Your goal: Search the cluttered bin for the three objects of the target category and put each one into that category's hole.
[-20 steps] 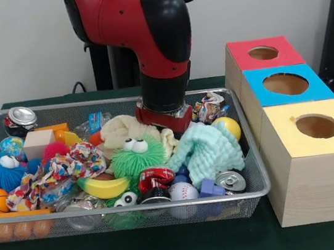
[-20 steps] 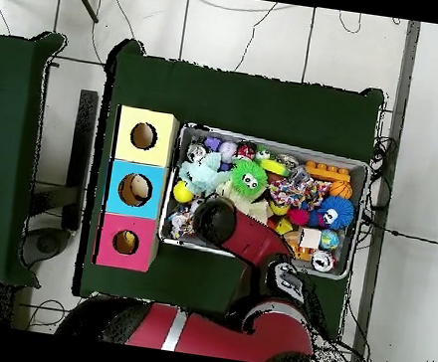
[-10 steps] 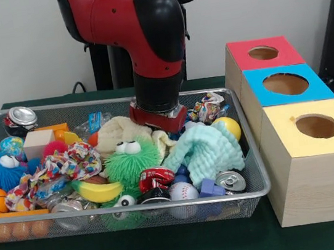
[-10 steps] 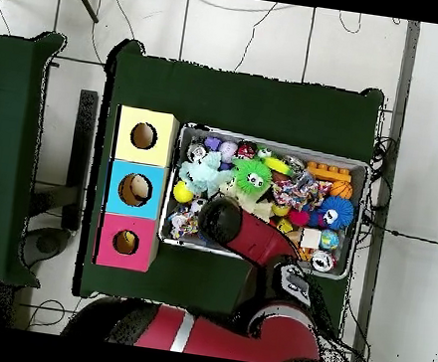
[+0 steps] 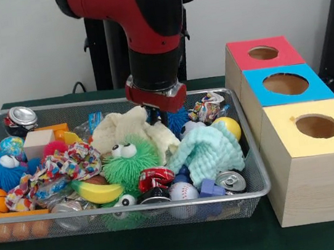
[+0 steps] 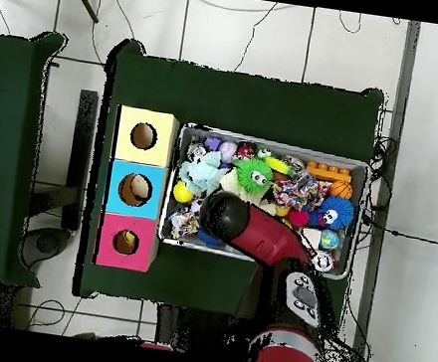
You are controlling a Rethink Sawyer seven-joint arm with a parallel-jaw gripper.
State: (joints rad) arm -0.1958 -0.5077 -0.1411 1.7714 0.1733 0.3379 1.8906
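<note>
pincer on the cream cloth

the gripper [image 5: 152,111] pinches a fold of the soft cream cloth [image 5: 131,129], which has risen with it since a second ago. below it sits a spiky green googly-eyed ball [image 5: 128,161]; beside that, a nubby mint cloth [image 5: 205,151]. all lie in the wire mesh bin [image 5: 251,189]; the holed boxes [image 5: 312,160] stand past the mint cloth.
</note>
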